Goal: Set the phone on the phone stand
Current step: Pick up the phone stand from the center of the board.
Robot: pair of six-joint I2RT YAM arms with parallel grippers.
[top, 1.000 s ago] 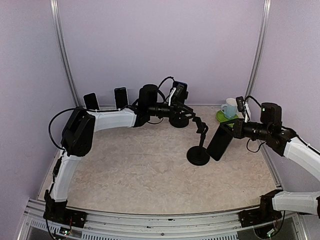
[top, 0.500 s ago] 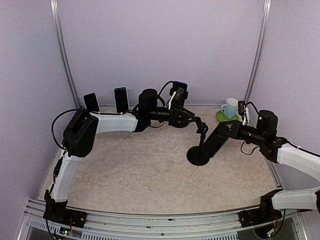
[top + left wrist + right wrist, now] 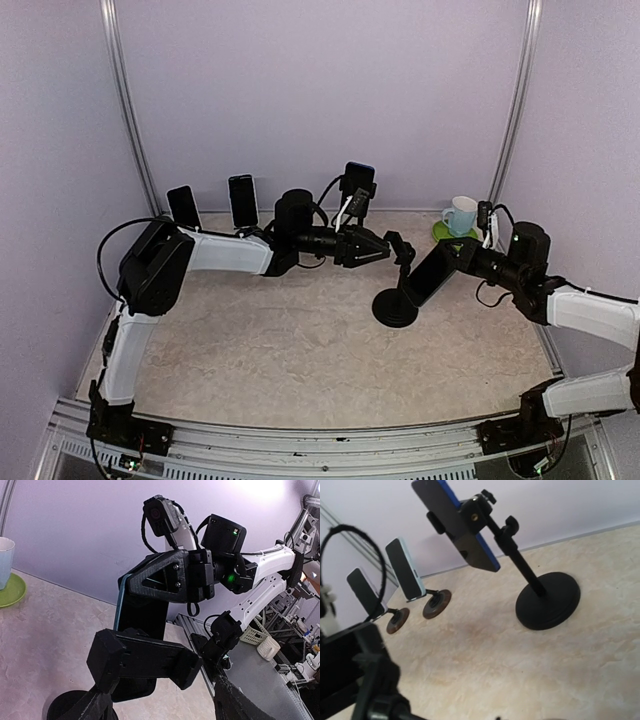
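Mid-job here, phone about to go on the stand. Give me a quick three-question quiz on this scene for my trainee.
1. True or false: the right hand is shut on the phone.
2. The mug stands on: A) a green coaster; B) the stand's base; C) a notebook.
3. How many other phones, besides the held one, show in the top view?
Key: 1 true; 2 A; 3 three.
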